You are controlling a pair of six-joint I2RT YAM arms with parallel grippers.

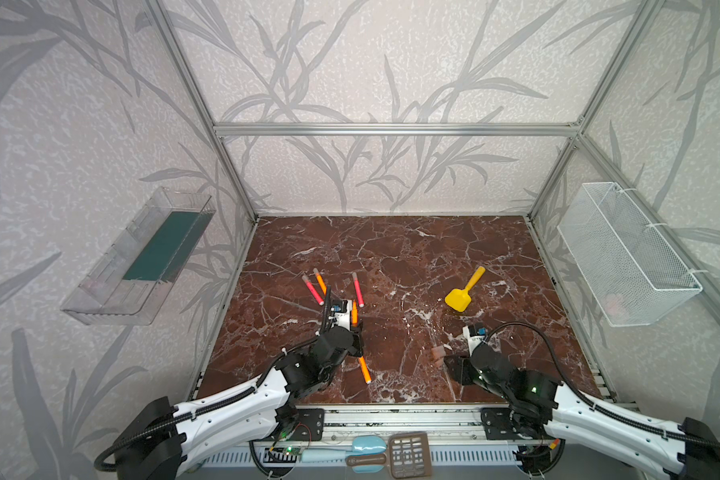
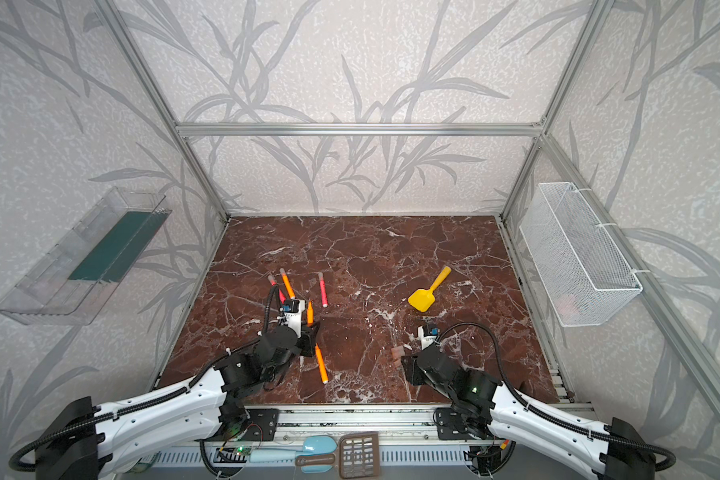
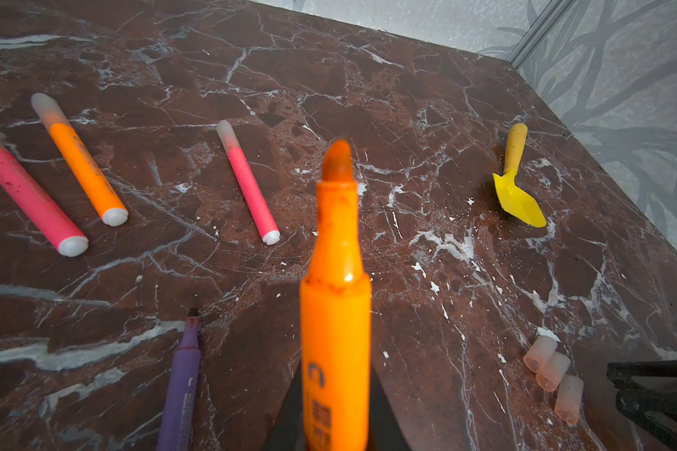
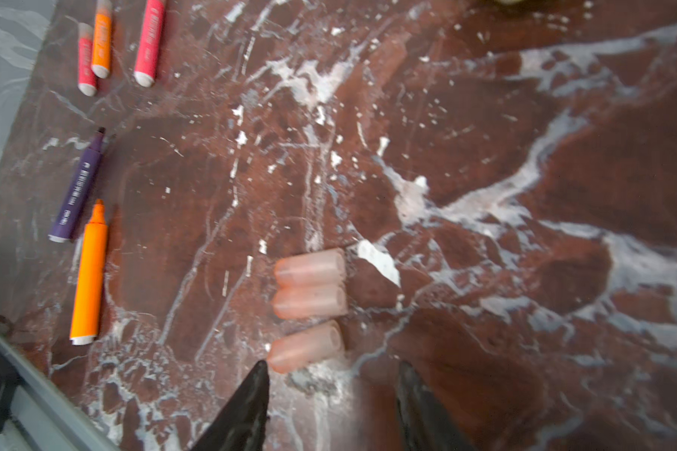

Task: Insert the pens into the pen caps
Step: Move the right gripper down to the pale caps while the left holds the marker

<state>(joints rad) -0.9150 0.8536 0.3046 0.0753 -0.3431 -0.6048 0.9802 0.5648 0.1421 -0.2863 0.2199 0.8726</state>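
**Counter stock: six pens, three caps, two hands**

- Left hand (image 3: 335, 406): closed on the held orange pen (image 3: 335, 312). The pen is uncapped, with a glossy plastic barrel, a stepped neck and a rounded felt tip. It sits left of centre in both top views.
- Right hand (image 4: 334, 367): black tapered fingers stand apart with nothing between them. It sits right of centre, low in both top views.
- Pen caps (image 4: 309, 300): three short translucent pinkish tubes lying on the counter (image 1: 412, 257) just ahead of the right hand. Two touch side by side; the third lies slightly apart, nearest one fingertip.
- Capped group, centre left beyond the left hand: first pink pen (image 1: 312, 291), capped orange pen (image 1: 319, 281) and second pink pen (image 1: 358, 289). Each has a frosted cap and a white end plug.
- Loose orange pen (image 1: 364, 370): uncapped and lying flat, lower centre left.
- Purple pen (image 3: 182, 382): uncapped, with a dark tip and a printed barrel. It lies near the loose orange pen.
- Yellow scoop (image 1: 464, 291): plastic, with a flat blade and a round handle, right of centre.
- Counter: red-brown marble pattern with white veins.
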